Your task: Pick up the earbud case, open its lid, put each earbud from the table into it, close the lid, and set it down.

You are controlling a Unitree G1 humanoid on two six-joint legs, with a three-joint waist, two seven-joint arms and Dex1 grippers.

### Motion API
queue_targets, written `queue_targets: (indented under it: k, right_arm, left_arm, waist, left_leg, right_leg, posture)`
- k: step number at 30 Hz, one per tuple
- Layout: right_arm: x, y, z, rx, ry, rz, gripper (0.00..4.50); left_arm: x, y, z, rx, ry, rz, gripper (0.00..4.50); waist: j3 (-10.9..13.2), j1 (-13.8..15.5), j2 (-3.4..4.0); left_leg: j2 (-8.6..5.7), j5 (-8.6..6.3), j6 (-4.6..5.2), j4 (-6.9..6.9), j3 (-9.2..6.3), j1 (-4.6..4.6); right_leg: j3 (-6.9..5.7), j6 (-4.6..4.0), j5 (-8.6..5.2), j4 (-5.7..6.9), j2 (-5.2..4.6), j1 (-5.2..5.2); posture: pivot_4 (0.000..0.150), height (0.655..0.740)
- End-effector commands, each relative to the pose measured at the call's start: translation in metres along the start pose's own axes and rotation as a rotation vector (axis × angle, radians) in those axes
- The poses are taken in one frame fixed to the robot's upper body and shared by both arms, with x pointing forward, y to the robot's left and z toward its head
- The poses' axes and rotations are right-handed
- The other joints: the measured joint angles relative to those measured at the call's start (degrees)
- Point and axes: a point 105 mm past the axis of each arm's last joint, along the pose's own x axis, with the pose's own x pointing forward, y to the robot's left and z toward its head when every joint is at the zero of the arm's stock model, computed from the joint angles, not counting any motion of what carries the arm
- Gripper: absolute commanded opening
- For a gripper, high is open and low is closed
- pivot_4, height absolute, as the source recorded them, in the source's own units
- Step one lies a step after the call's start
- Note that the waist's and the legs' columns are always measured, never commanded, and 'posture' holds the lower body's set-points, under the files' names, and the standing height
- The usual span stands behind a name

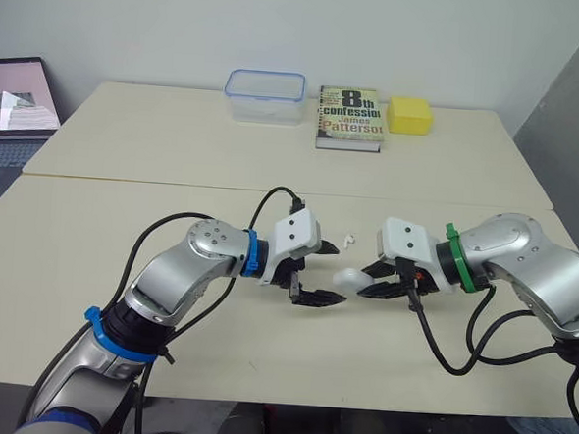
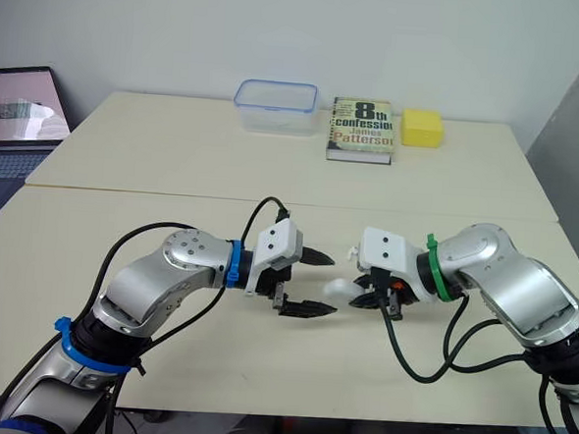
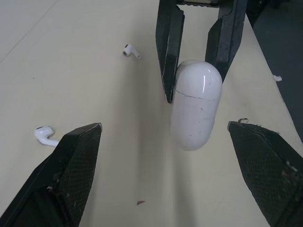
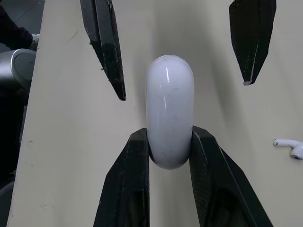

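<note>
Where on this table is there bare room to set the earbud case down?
The beige table is bare along its front edge and at its left end. Crowded: the gap between the left tool and the right tool, which holds the white rounded earbud case, with a small white earbud beside it.

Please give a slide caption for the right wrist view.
Right hand holds the closed earbud case toward the open left hand; one earbud lies on the table.
</note>
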Motion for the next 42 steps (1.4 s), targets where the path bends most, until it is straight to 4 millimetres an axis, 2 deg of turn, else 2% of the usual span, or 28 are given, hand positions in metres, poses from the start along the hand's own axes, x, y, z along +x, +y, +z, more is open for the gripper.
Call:
queue_targets:
  k: [1, 7, 8, 11, 15, 20, 28, 33, 38, 42]
  right_arm:
    - [-0.003, 0.0, 0.004, -0.029, -0.003, -0.008, 0.73]
    - [-0.002, 0.0, 0.003, -0.032, -0.002, -0.008, 0.73]
    - [-0.002, 0.0, 0.004, -0.032, -0.003, -0.008, 0.73]
    - [-0.001, 0.0, 0.004, -0.033, -0.006, -0.006, 0.73]
    - [0.0, 0.0, 0.005, -0.035, -0.011, -0.004, 0.73]
    - [0.0, 0.001, 0.006, -0.036, -0.013, 0.0, 0.73]
    - [-0.001, 0.0, 0.007, -0.049, -0.015, -0.011, 0.73]
    - [-0.019, -0.003, -0.005, -0.125, 0.046, -0.008, 2.41]
    - [-0.049, -0.02, -0.001, -0.202, 0.028, -0.067, 4.14]
    - [-0.059, -0.026, 0.016, -0.294, -0.13, -0.154, 4.17]
  left_arm:
    - [0.002, -0.002, 0.008, 0.033, -0.009, -0.014, 4.5]
    - [0.005, -0.002, 0.007, 0.025, -0.002, -0.016, 4.5]
    - [0.006, -0.003, 0.007, 0.023, -0.002, -0.016, 4.31]
    - [0.009, -0.006, 0.005, 0.023, 0.005, -0.026, 3.6]
    - [0.013, -0.007, 0.004, 0.023, 0.005, -0.03, 2.25]
    - [0.017, -0.009, 0.004, 0.017, -0.002, -0.033, 0.77]
    - [0.016, -0.007, -0.001, 0.042, 0.014, -0.024, 0.77]
    - [0.01, -0.002, -0.008, -0.02, -0.061, 0.029, 0.77]
    - [0.004, -0.001, -0.02, -0.112, -0.181, 0.087, 0.77]
    - [-0.007, 0.004, -0.017, -0.23, -0.402, 0.181, 0.77]
  waist:
    - [0.0, 0.02, 0.0]
    - [0.0, 0.01, 0.0]
    - [0.0, 0.01, 0.0]
    - [0.0, 0.02, 0.0]
    - [0.0, 0.02, 0.0]
    - [0.0, 0.03, 0.0]
    - [0.0, 0.03, 0.0]
    - [0.0, 0.09, 0.0]
    - [0.0, 0.02, 0.0]
    - [0.0, 0.14, -0.01]
  left_leg:
    - [0.0, 0.0, 0.0, 0.0, 0.0, 0.0]
    - [0.0, 0.0, 0.0, 0.01, 0.01, 0.0]
    - [0.0, 0.0, 0.0, 0.01, 0.01, 0.0]
    - [0.0, 0.0, 0.0, 0.01, 0.01, 0.0]
    - [0.0, 0.0, 0.0, 0.02, 0.01, 0.0]
    - [0.0, 0.0, 0.0, 0.02, 0.01, 0.0]
    - [0.0, 0.0, 0.0, 0.03, 0.01, 0.0]
    - [0.0, 0.0, 0.0, 0.02, 0.01, 0.01]
    - [0.04, 0.0, 0.0, 0.05, 0.08, 0.05]
    - [0.23, 0.0, -0.01, 0.07, 0.07, 0.01]
  right_leg:
    - [0.0, 0.0, 0.0, 0.0, 0.0, 0.01]
    - [0.01, 0.0, 0.0, -0.01, -0.01, 0.01]
    - [0.01, 0.0, 0.0, 0.0, -0.01, 0.01]
    - [0.01, 0.0, 0.0, 0.0, -0.01, 0.01]
    - [0.02, -0.01, 0.0, 0.0, -0.01, 0.01]
    - [0.02, -0.01, 0.01, 0.0, -0.02, 0.02]
    - [0.02, -0.01, 0.01, 0.01, -0.02, 0.02]
    - [0.01, -0.01, 0.01, 0.0, -0.03, 0.03]
    - [0.05, -0.02, 0.01, 0.0, -0.06, 0.04]
    - [0.04, -0.02, 0.01, 0.0, -0.08, 0.05]
  posture:
    - [0.15, 0.74]
    - [0.15, 0.74]
    - [0.15, 0.74]
    - [0.15, 0.74]
    - [0.15, 0.74]
    - [0.15, 0.74]
    - [0.15, 0.74]
    - [0.15, 0.74]
    - [0.15, 0.74]
    - [0.15, 0.74]
